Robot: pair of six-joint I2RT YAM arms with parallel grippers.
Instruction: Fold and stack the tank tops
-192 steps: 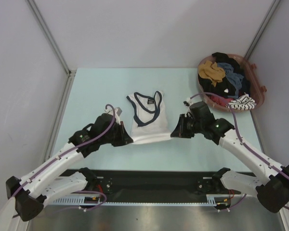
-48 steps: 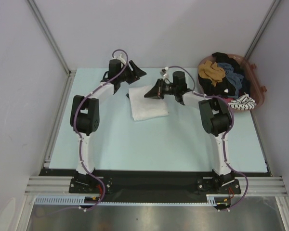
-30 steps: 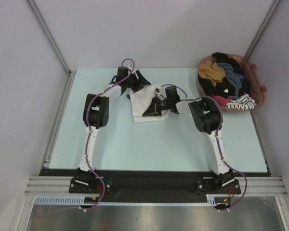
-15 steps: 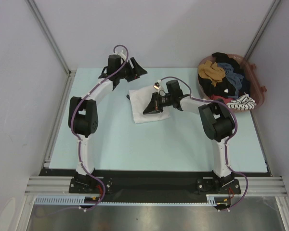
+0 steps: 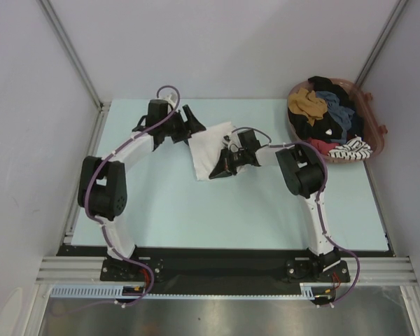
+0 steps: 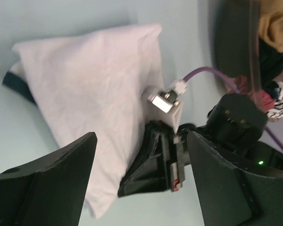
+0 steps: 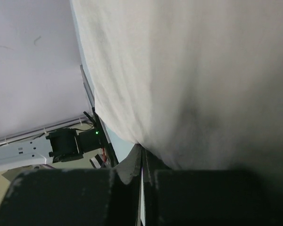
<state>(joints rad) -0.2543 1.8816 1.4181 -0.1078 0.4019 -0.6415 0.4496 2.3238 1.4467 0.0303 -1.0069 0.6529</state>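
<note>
Top external view: the white tank top lies folded into a compact, slightly skewed packet on the far middle of the pale blue-green bench, one far corner pointing toward the right arm. The left wrist view gives the same white tank top as a smooth folded panel; a bit of dark navy trim pokes out at one edge.

The right hand lies on the near right part of the packet with its two fingers pressed together. In the right wrist view its fingertips meet at the edge of the cloth; whether any fabric is pinched between them I cannot tell.

The left hand hangs just beyond the packet's far left corner, jaws spread wide with nothing between them; in its own camera its fingers frame the cloth and the right hand from either side.

At the far right corner of the bench stands a reddish translucent basket heaped with a jumble of clothes, black, mustard, red and striped; a slate grey-blue garment lies among them, too bunched to tell its cut.
</note>
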